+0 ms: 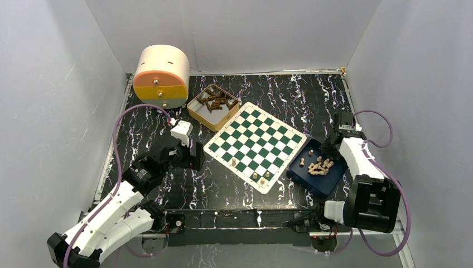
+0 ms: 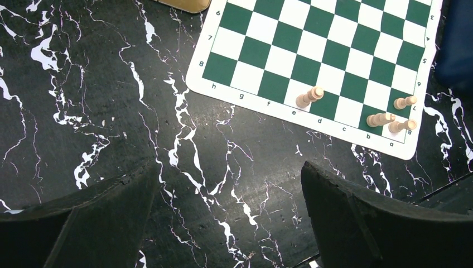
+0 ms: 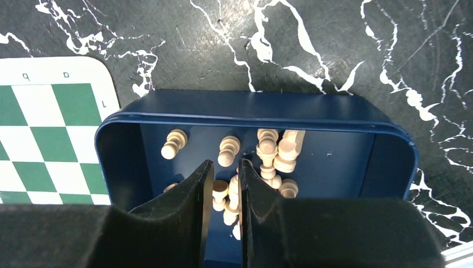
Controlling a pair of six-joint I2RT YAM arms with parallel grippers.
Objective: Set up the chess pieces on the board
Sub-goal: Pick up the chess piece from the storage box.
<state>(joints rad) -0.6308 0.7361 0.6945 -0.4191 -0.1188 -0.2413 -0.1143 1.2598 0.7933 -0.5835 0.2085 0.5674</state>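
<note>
Board [image 1: 255,146] on black, white-veined tabletop [image 1: 290,95] inside 3 pale walls [image 1: 234,33].

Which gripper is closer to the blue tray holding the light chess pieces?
Right. The right gripper is inside the blue tray, its tips among the pieces. The left gripper hangs open over the table beyond the opposite side of the board.

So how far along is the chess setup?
Done: four light pieces stand along the near edge of the board. In hand: nothing yet; the right gripper is part open among the pieces in the blue tray; the left gripper is open, empty. Left: the tray's pile and the dark pieces in the tan tin.
</note>
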